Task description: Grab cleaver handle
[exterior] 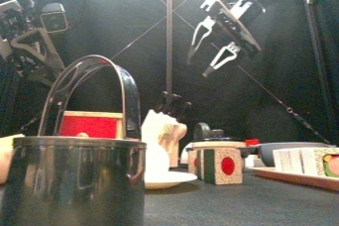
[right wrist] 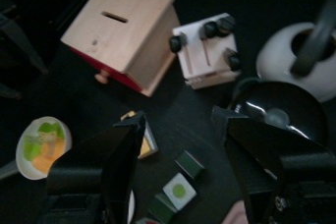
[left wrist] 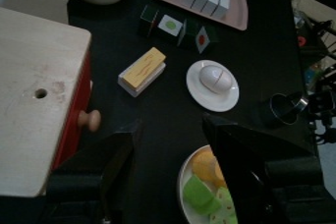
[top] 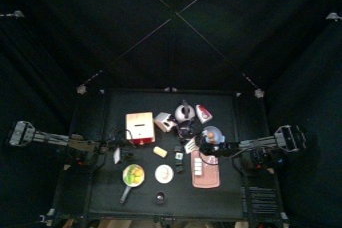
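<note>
Currently the right gripper (right wrist: 183, 122) is held with its jaws spread wide, empty, high above the table (top: 96, 194). The left gripper (left wrist: 168, 135) is likewise parted and empty, lower down. Nothing has been grasped yet; the approach and the closing are judged still to be done. A pale sliver (top: 116, 156) just beside the left gripper is part of its wrist camera mount, and the cleaver's handle cannot be made out. A wooden box (right wrist: 125, 31), 1 dark pan (right wrist: 282, 110) and a plate of food (left wrist: 210, 184) are crowded nearby.
</note>
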Robot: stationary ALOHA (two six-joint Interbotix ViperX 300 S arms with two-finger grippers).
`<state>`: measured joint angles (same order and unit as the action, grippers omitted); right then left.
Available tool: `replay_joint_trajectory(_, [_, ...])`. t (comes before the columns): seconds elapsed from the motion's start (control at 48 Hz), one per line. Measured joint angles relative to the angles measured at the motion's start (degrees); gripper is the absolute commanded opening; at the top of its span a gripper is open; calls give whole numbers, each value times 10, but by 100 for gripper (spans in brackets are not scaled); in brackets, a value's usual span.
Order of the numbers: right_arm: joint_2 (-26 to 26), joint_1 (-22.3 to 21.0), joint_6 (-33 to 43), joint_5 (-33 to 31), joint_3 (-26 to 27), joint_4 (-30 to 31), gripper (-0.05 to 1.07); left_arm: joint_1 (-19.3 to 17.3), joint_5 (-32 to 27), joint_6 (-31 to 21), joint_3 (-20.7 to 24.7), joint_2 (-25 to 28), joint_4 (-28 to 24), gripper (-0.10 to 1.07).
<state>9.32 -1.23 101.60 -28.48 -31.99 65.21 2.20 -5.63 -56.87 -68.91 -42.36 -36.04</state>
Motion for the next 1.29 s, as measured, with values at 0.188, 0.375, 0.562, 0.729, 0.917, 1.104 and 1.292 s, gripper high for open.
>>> replay_joint_trajectory(0.188, [-59,-28,-3,31,41,37,89,0,0,0,-2,0,0,88])
replay_joint_trajectory(0.375, [-83,-35,-3,32,59,50,89,0,0,-1,-2,1,0,88])
replay_joint_trajectory(0.562, [-90,-48,-2,31,59,54,89,0,0,-1,-2,0,0,88])
replay_joint_trajectory(0.729, [-103,-59,-3,31,60,54,89,0,0,-1,-2,0,1,88])
replay_joint_trajectory(0.917, [-118,-66,-3,30,69,59,88,0,0,0,-2,1,0,88])
replay_joint_trajectory(1.104, [-130,-69,-3,30,83,62,83,0,0,0,-2,0,1,88])
replay_joint_trajectory(1.292, [-139,-71,-3,30,90,62,73,0,0,0,-3,0,0,88])
